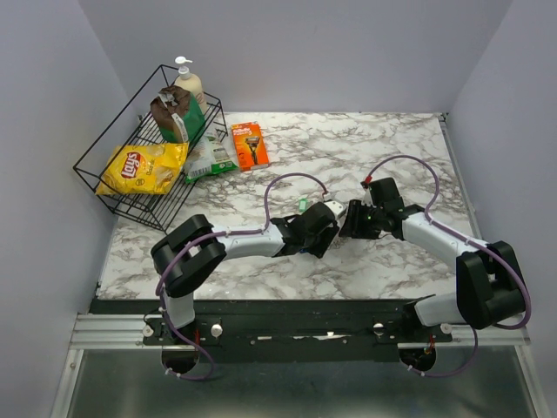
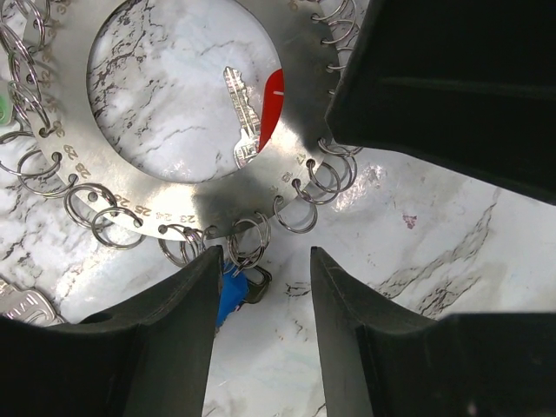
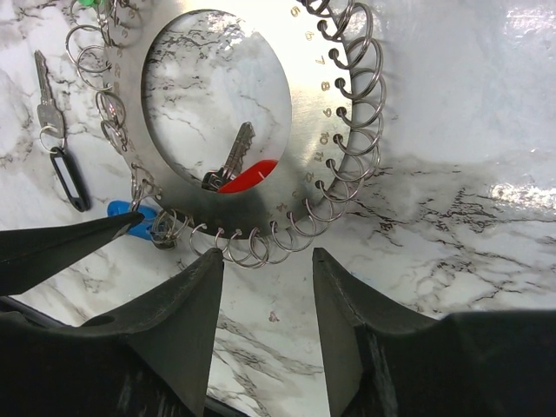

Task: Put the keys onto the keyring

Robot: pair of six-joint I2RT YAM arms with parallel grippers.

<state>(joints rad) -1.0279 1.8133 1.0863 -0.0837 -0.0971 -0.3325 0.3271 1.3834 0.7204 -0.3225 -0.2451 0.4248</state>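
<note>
The keyring [image 2: 130, 187] is a flat grey metal disc with numbered holes and many wire loops around its rim, lying on the marble; it also shows in the right wrist view [image 3: 308, 104]. A key with a red tag [image 2: 272, 109] lies inside its central hole. A blue tag [image 2: 230, 291] sits at the rim, against my left gripper's fingertip [image 2: 204, 269]. A slim silver key with a dark oval loop [image 3: 68, 178] lies beside the disc. My left gripper [image 2: 265, 254] and right gripper [image 3: 268, 254] face each other across the disc, both open over its rim.
A black wire basket [image 1: 91, 174] at the back left holds a yellow chip bag [image 1: 139, 167], a soap bottle [image 1: 187, 83] and a green bag. An orange razor pack [image 1: 251, 144] lies next to it. The right gripper's black body [image 2: 452, 78] looms close in the left wrist view.
</note>
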